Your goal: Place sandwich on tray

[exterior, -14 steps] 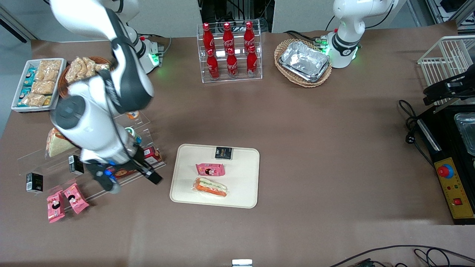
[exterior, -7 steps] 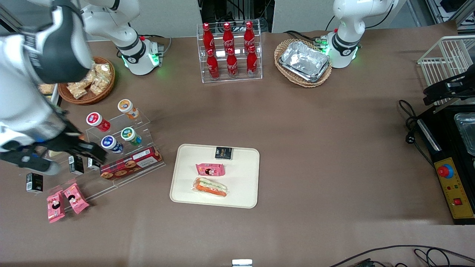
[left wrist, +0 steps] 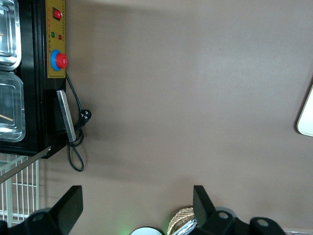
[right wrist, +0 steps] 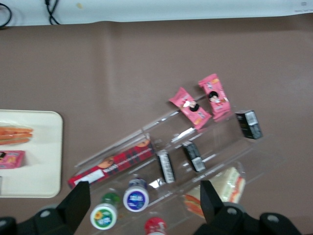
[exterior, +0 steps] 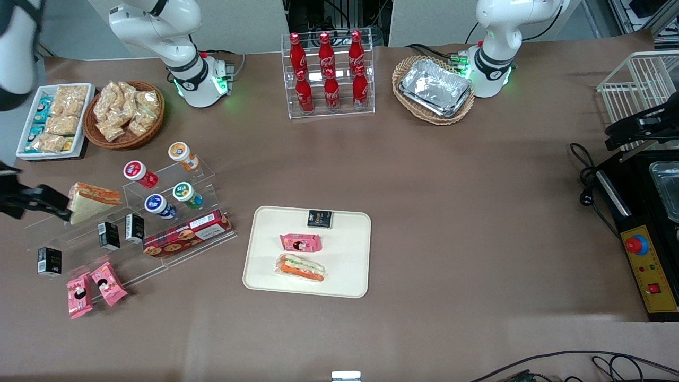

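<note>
The sandwich (exterior: 301,267), a clear-wrapped wedge with an orange and green stripe, lies flat on the cream tray (exterior: 350,249), in the part nearest the front camera. Nothing is touching it. The right wrist view catches its end (right wrist: 13,134) on the tray's corner (right wrist: 39,171). My gripper (exterior: 40,200) hangs well away toward the working arm's end of the table, beside the acrylic stand. It (right wrist: 144,185) is open, its fingers (right wrist: 78,198) wide apart over the stand's bottles with nothing between them.
A pink packet (exterior: 301,242) and a black box (exterior: 319,218) share the tray. The acrylic stand (exterior: 132,223) carries lidded bottles, black boxes, a red biscuit box (exterior: 186,233) and a stubbier wedge sandwich (exterior: 90,201). The cola rack (exterior: 329,74), snack basket (exterior: 124,114) and foil trays (exterior: 435,87) stand farther off.
The right arm has swung away from beside the tray toward the working arm's end of the table, uncovering the stand. The sandwich has stayed put on the tray.
</note>
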Robot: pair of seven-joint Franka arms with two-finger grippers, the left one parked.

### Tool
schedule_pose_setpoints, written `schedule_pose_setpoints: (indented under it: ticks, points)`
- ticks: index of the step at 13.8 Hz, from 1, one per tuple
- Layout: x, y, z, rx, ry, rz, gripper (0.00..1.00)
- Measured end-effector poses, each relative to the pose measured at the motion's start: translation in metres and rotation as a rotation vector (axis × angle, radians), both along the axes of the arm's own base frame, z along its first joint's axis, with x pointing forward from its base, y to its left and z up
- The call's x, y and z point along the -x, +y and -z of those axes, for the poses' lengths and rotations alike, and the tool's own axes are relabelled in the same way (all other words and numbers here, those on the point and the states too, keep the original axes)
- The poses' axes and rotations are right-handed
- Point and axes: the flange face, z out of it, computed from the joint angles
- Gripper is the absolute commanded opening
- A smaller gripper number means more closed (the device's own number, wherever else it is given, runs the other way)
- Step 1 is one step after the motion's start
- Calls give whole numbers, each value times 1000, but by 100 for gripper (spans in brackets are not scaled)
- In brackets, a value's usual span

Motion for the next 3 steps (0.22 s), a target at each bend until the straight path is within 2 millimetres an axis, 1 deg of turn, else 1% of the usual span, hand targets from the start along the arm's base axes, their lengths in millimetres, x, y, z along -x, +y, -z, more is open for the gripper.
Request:
schedule_pose_setpoints:
  ticks: [1,2,3]
  points:
    - [6,-17,-1,-1,4,5,100]
    - [13,-28,-1,-5,10,15,100]
    - [21,-35,-2,-11,16,23,100]
